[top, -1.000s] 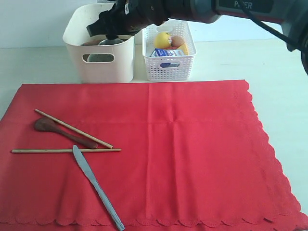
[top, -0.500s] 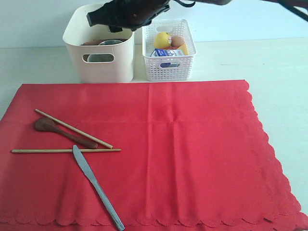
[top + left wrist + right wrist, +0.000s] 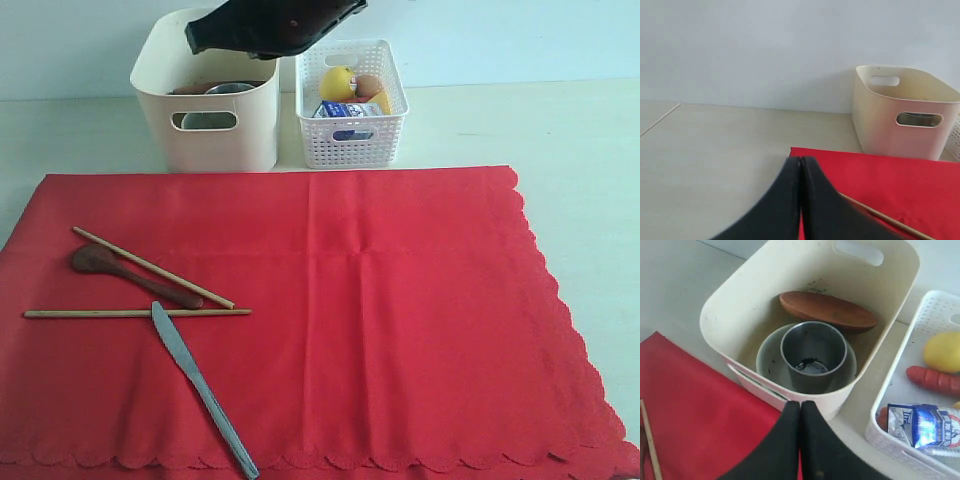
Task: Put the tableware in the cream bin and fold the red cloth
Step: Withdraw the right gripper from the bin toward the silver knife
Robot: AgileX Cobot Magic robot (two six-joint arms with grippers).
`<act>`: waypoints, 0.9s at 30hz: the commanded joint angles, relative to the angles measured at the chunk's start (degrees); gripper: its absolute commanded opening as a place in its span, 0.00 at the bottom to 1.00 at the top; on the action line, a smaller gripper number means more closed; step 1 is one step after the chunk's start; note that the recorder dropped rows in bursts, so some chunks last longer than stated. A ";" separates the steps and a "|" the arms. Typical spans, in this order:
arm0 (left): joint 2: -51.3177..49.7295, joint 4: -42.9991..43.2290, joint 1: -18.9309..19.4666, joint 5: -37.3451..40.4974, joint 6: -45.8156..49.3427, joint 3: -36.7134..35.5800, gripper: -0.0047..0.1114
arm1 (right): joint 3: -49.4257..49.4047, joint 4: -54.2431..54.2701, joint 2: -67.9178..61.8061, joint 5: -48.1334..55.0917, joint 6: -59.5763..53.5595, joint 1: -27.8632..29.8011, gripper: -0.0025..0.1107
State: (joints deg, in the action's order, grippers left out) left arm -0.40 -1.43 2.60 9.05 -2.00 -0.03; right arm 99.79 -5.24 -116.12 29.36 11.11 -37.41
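The red cloth [image 3: 400,320] lies flat across the table. On its left part rest two chopsticks [image 3: 150,267] [image 3: 135,313], the dark wooden spoon [image 3: 130,275] and the grey knife [image 3: 200,385]. Behind it the cream bin [image 3: 205,100] holds the steel cup [image 3: 813,355], standing in the whitish bowl [image 3: 770,357], with the brown plate [image 3: 827,310] leaning behind them. My right gripper [image 3: 800,405] hovers shut and empty above the bin's front wall; in the exterior view it [image 3: 195,40] is the dark shape over the bin. My left gripper [image 3: 800,160] is shut and empty over the cloth's corner, with a chopstick [image 3: 885,217] beside it.
The white lattice basket [image 3: 352,100] stands right of the cream bin and holds a lemon [image 3: 337,82], a milk carton [image 3: 920,425] and other toy food. Pale tabletop [image 3: 580,140] surrounds the cloth at the back and right.
The right arm has lifted up and away from the bin; most of it has left the top of the exterior view. The tableware on the cloth has not moved.
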 commanded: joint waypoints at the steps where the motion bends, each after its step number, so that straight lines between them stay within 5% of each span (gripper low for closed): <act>1: 0.40 -0.14 0.13 -0.33 0.16 0.03 0.05 | -2.47 -0.35 2.26 -1.94 -2.05 -1.61 0.02; 27: 0.40 -0.14 0.13 -0.33 0.16 0.03 0.05 | -4.65 -0.35 0.16 13.05 -13.13 -15.45 0.02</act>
State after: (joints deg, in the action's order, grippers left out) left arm -0.40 -1.43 2.60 9.05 -2.00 -0.03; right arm 95.55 -5.36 -114.97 40.08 -1.33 -51.50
